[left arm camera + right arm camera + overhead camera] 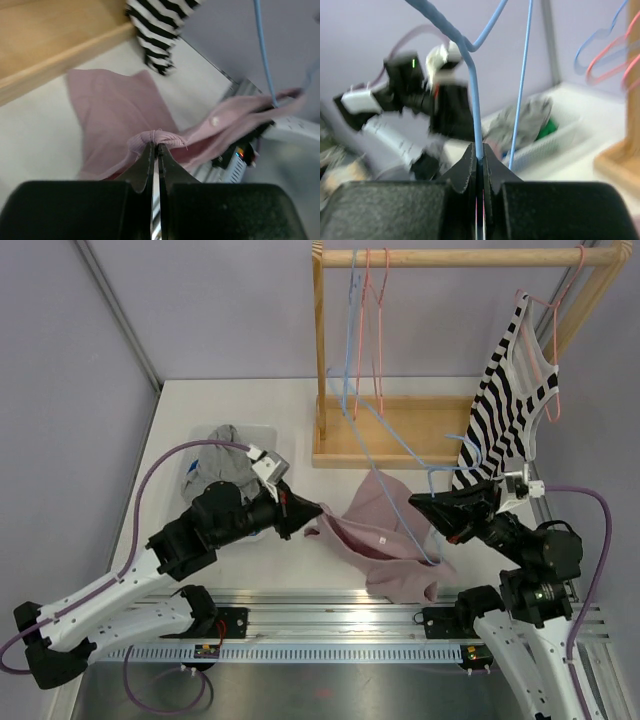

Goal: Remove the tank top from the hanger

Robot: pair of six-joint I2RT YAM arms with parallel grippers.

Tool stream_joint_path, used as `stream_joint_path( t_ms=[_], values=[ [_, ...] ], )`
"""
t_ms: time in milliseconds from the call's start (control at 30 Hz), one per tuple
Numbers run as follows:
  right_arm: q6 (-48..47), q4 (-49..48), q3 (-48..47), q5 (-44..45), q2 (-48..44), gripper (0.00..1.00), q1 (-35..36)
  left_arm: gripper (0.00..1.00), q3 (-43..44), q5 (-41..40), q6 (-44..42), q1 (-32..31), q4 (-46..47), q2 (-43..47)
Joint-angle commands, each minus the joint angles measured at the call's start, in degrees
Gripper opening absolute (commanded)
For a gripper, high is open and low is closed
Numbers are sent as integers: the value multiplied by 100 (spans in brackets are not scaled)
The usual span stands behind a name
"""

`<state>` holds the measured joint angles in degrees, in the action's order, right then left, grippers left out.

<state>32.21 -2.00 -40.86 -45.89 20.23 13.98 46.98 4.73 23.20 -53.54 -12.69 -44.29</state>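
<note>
Tank top: pink, lying crumpled on the table between my two arms, just in front of the wooden rack. One edge is drawn up toward my left side.
Hanger: blue wire, off the rail. It slants down past the rack's base and runs into the pink cloth on my right side, so its lower part is hidden in the fabric.
Left pincer: clenched on a ribbed edge of the tank top, with the cloth bunched right at my tips.
Right pincer: clenched on the hanger's wire, holding it up off the table.
Done, as I judge it: garment and hanger are down from the rail, and most of the cloth lies slack on the table rather than stretched over the wire.
Left to do: my left wrist view shows the wire entering a fold of pink at the far side, so I take it one shoulder is not yet off. Cloth and wire need drawing apart.
Unclear: whether my left grip is on a strap or an armhole edge.
Around: striped top on a pink hanger at the rail's right end. Spare hangers hang near its left end. A bin of grey clothes stands beyond my left arm.
</note>
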Motion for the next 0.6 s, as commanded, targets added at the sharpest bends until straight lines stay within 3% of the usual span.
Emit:
stream_joint_path(
  t_ms=[0, 33, 100, 167, 200, 233, 333, 500, 533, 567],
  values=[
    [997, -3961, 744, 1686, -72, 0, 0, 0, -49, 1967, -413, -288, 742, -315],
    [1085, -4897, 929, 1949, -19, 0, 0, 0, -49, 2005, -448, -358, 681, -352],
    [1034, -5205, 1168, 2616, 34, 0, 0, 0, -58, 1832, -501, -491, 628, -422],
    [675, -3850, 628, 2821, 25, 0, 0, 0, -58, 1174, -396, -526, 400, -405],
    [90, -3095, 327, 2883, 16, 0, 0, 0, -14, 326, -361, -526, 268, -387],
    [-168, -1530, -267, 2997, 42, 0, 0, 0, 108, -195, -221, -526, -90, -378],
    [-916, 1120, -1262, 4007, 235, 0, 0, 0, 364, -1569, -88, -526, -793, -431],
    [-1296, 2668, -1749, 4904, 586, 0, 0, 2, 768, -2632, 193, -517, -1472, -589],
    [-1287, 3000, -1828, 4949, 701, 0, 0, 6, 821, -2757, 254, -517, -1560, -624],
    [-1287, 3160, -2020, 4941, 850, 0, 0, 17, 856, -2845, 316, -517, -1613, -677]
  ],
)
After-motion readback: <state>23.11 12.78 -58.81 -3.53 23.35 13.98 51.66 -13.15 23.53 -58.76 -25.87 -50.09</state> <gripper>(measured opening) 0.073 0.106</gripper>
